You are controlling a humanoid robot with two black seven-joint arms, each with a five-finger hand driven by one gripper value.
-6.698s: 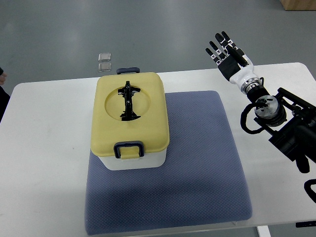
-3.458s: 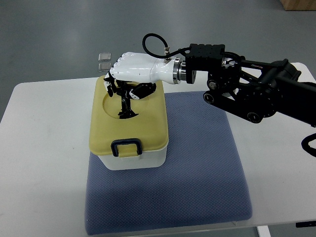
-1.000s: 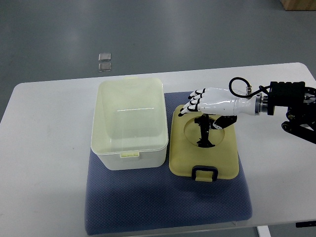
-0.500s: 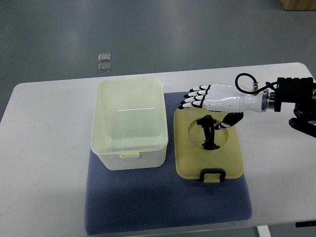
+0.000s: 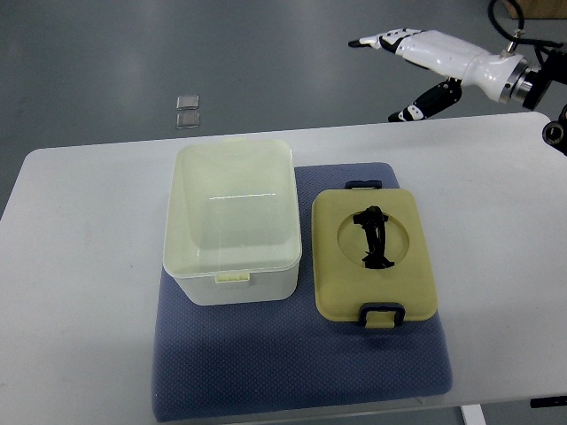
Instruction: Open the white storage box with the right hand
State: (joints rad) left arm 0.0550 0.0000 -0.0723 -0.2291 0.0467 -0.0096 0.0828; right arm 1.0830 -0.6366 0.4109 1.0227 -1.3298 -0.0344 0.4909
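Observation:
The white storage box (image 5: 232, 221) stands open and empty on the left part of the blue mat (image 5: 301, 363). Its yellow lid (image 5: 373, 255) lies flat on the mat just right of the box, with a black handle (image 5: 373, 237) in its round recess and dark latches at both ends. My right hand (image 5: 409, 66) is raised high at the top right, beyond the table's far edge, fingers spread and holding nothing. It is well clear of the lid and box.
The white table (image 5: 80, 292) carries the mat. Two small clear square items (image 5: 187, 110) lie on the grey floor beyond the table's far edge. A brown box corner (image 5: 532, 7) shows at the top right.
My right hand has let go of the lid's handle and lifted up and away to the top right. The lid now rests flat beside the box.

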